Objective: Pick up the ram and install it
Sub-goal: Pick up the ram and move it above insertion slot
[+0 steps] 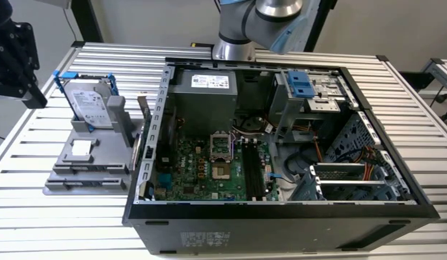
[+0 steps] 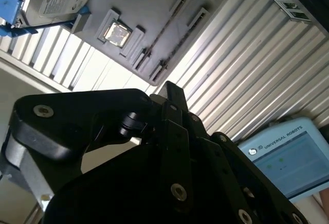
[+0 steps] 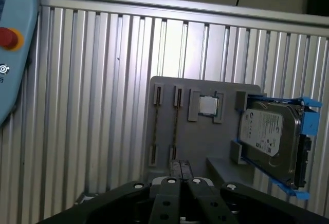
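My gripper (image 1: 33,98) hangs at the exterior view's left, above and to the left of the grey parts holder (image 1: 79,162). Its black fingers (image 3: 180,167) lie pressed together in both wrist views, shut, with nothing between them (image 2: 169,89). The ram stands edge-up in the holder. The holder's two long slots (image 3: 176,126) hold a thin dark ram stick each. Inside the open computer case (image 1: 281,208) the motherboard's long black memory slots (image 1: 252,165) run beside the processor socket.
A silver hard drive in a blue bracket (image 1: 90,103) stands upright at the back of the holder, and a small square chip (image 3: 207,105) lies in its recess. The case's tall walls rise right of the holder. A light-blue pendant (image 3: 13,44) lies on the ribbed table.
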Controlling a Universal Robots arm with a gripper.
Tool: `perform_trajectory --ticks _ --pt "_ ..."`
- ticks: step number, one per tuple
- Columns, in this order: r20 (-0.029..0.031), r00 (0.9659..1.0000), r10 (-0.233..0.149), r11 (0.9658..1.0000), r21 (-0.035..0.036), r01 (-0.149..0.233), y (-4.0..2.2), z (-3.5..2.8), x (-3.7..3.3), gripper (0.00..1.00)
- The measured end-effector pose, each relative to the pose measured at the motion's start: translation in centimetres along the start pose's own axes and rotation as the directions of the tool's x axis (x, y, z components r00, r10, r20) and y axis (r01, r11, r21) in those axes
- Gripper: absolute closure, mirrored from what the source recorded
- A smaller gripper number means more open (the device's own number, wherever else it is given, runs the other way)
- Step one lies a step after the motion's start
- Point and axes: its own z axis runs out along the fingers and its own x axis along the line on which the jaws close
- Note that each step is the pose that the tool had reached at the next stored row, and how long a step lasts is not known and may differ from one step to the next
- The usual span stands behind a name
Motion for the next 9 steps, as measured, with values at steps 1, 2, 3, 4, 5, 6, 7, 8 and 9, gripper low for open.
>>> perform_trajectory --ticks 1,2,3,4,5,6,7,8,9 --pt "-0.0004 1.0000 0.004 1.0000 0.0001 -0.004 0.00 0.00 0.00 1.00" --pt "-0.0008 1.0000 0.008 1.0000 0.0003 -0.008 0.00 0.02 0.00 1.00" --pt "-0.0009 0.9999 0.012 0.9999 0.0006 -0.012 0.00 0.03 0.00 1.00" --pt "-0.0009 0.9998 0.018 0.9998 0.0009 -0.018 0.00 0.04 0.00 1.00" --pt "-0.0009 0.9997 0.023 0.9997 0.0011 -0.023 0.00 0.04 0.00 1.00" --pt "-0.0010 0.9997 0.023 0.9997 0.0011 -0.023 0.00 0.04 0.00 1.00" --pt "-0.0009 0.9997 0.023 0.9997 0.0013 -0.023 0.00 0.05 0.00 1.00" --pt "-0.0009 0.9997 0.023 0.9997 0.0013 -0.023 0.01 0.05 0.00 1.00" --pt "-0.0009 0.9997 0.023 0.9997 0.0014 -0.023 0.01 0.05 0.00 1.00"
